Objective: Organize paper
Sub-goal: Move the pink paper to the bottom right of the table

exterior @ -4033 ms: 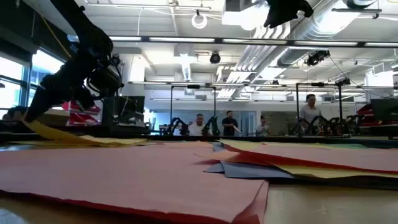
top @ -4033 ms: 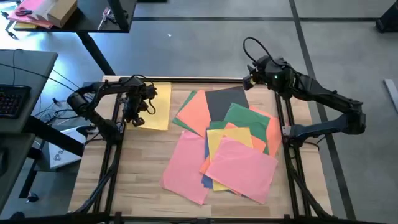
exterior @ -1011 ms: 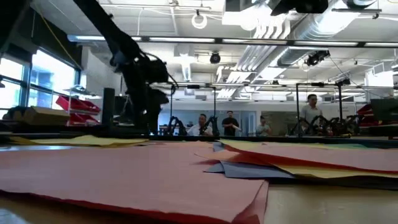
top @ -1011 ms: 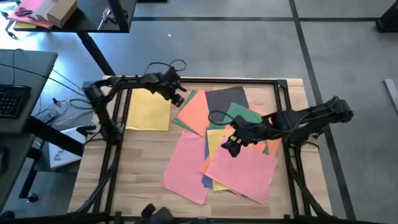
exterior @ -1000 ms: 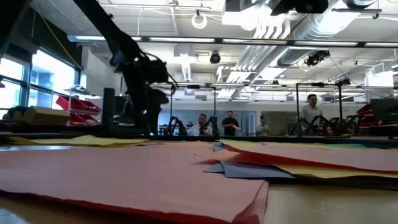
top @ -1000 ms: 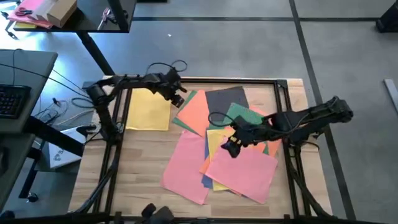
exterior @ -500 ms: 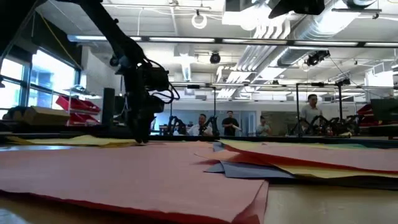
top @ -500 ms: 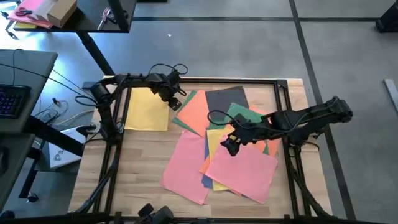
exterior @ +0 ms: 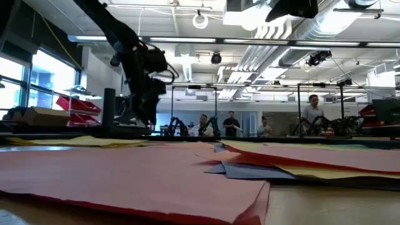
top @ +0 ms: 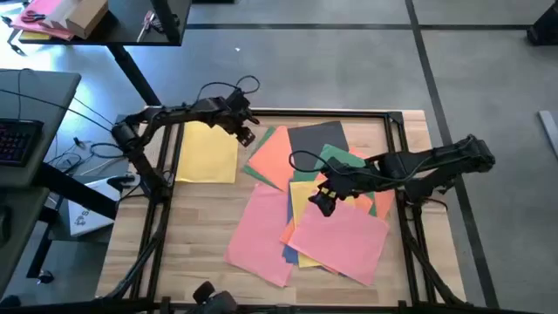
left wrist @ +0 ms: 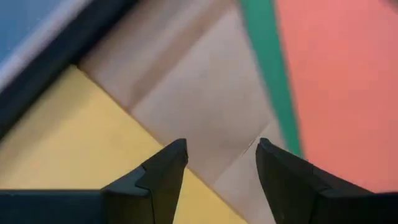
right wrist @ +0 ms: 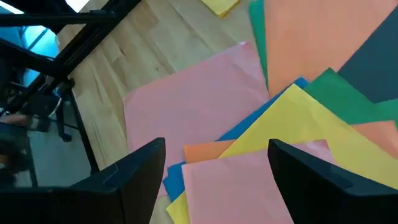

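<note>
The paper lies as a loose pile on the wooden table: a pink sheet, another pink one on top, then yellow, orange, green, dark grey and blue sheets overlapping. One yellow sheet lies flat apart at the far left. My left gripper hovers open over bare wood, between that yellow sheet and the orange sheet. My right gripper hangs open over the pile's middle, above yellow and pink sheets.
Black frame rails run along the table's left, far and right edges. Bare wood shows at the near left. A desk with a cardboard box stands beyond the far left corner. People stand far back in the room.
My left gripper has dipped down close to the table beside the separate yellow sheet's right edge, then risen again, staying open. The sheets lie as before.
</note>
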